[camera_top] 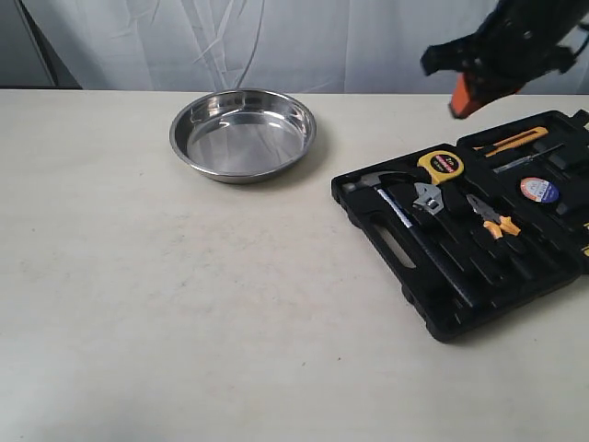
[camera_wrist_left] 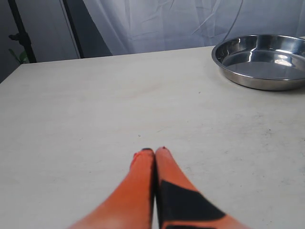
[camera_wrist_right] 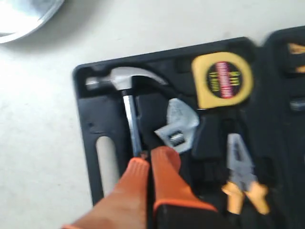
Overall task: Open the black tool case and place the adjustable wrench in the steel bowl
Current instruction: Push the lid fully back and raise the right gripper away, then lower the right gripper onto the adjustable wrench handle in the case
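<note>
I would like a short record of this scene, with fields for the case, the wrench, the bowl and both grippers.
case: black tool case, lying open on the table
wrench: adjustable wrench, in the case between the hammer and the pliers
bowl: steel bowl, empty, apart from the case
left gripper: shut, over bare table
right gripper: shut, above the case, holding nothing

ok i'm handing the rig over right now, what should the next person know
Left gripper: shut, empty, over the bare table.
Right gripper: shut, empty, raised above the case.
Black tool case: lid already open.
Adjustable wrench: in its slot between the hammer and the pliers.
Steel bowl: empty, standing apart from the case.
Left to do: open the right gripper, grasp the wrench and carry it to the bowl.
</note>
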You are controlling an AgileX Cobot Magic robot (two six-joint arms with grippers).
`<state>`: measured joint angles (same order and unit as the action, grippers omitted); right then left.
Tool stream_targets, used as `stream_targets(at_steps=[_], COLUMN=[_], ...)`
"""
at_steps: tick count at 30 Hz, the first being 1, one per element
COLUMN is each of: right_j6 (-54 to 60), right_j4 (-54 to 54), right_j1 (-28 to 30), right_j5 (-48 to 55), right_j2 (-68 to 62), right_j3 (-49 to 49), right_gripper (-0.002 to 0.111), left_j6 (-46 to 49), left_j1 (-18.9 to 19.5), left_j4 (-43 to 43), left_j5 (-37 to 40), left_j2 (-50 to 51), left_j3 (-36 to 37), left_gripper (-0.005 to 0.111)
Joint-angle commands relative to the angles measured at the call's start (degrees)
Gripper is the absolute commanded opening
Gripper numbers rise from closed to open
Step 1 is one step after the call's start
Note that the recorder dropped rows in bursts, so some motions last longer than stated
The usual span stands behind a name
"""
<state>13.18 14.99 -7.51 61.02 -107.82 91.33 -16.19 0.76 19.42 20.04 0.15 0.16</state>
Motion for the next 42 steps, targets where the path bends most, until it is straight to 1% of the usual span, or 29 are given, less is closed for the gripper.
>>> stream_targets(at_steps=[1,4,7,10,13,20,23,24,26,28,29,31,34,38,42], right_j6=[6.3,13.5,14.2,13.6,10.7,-0.3,-3.1,-5.0,-15.5,-27.8,-30.9,-31.8,-27.3,-16.9,-7.9], right_j4=[4.5,9.2,9.1,8.7,6.0,-1.4,-4.0,-6.7,-16.2,-27.5,-30.0,-31.4,-26.7,-16.2,-5.3], right_j1=[-2.6,-3.9,-4.7,-4.7,-4.5,-4.5,-4.5,-4.5,-4.5,-3.4,-2.5,0.3,3.6,3.9,3.9], right_j5=[-2.8,-0.8,3.4,3.8,1.2,-8.1,-10.7,-11.8,-14.5,-15.7,-16.3,-18.5,-21.3,-23.0,-20.7], right_j2=[-7.3,-10.6,-11.4,-9.0,-4.0,12.5,18.0,19.2,21.1,21.4,21.1,20.1,17.4,11.3,3.0], right_j3=[-0.3,-0.3,-0.4,-3.2,-10.2,-32.1,-39.4,-41.4,-43.9,-44.3,-44.0,-42.7,-38.9,-30.3,-19.6], right_gripper=[0.000,0.000,0.000,0.000,0.000,0.000,0.000,0.000,0.000,0.000,0.000,0.000,0.000,0.000,0.000], left_j6=[-0.1,-0.1,-0.1,-0.1,-0.1,-0.1,-0.1,-0.1,-0.1,-0.1,-0.1,-0.1,-0.1,-0.1,-0.1], left_j1=[0.2,0.2,0.2,0.2,0.2,0.2,0.2,0.2,0.2,0.2,0.2,0.2,0.2,0.2,0.2], left_j4=[0.2,0.2,0.2,0.2,0.2,0.2,0.2,0.2,0.2,0.2,0.2,0.2,0.2,0.2,0.2], left_j5=[-0.6,-0.6,-0.6,-0.6,-0.6,-0.6,-0.6,-0.6,-0.6,-0.6,-0.6,-0.6,-0.6,-0.6,-0.6], left_j2=[-0.1,-0.1,-0.1,-0.1,-0.1,-0.1,-0.1,-0.1,-0.1,-0.1,-0.1,-0.1,-0.1,-0.1,-0.1], left_j3=[-0.2,-0.2,-0.2,-0.2,-0.2,-0.2,-0.2,-0.2,-0.2,-0.2,-0.2,-0.2,-0.2,-0.2,-0.2], left_gripper=[0.000,0.000,0.000,0.000,0.000,0.000,0.000,0.000,0.000,0.000,0.000,0.000,0.000,0.000,0.000])
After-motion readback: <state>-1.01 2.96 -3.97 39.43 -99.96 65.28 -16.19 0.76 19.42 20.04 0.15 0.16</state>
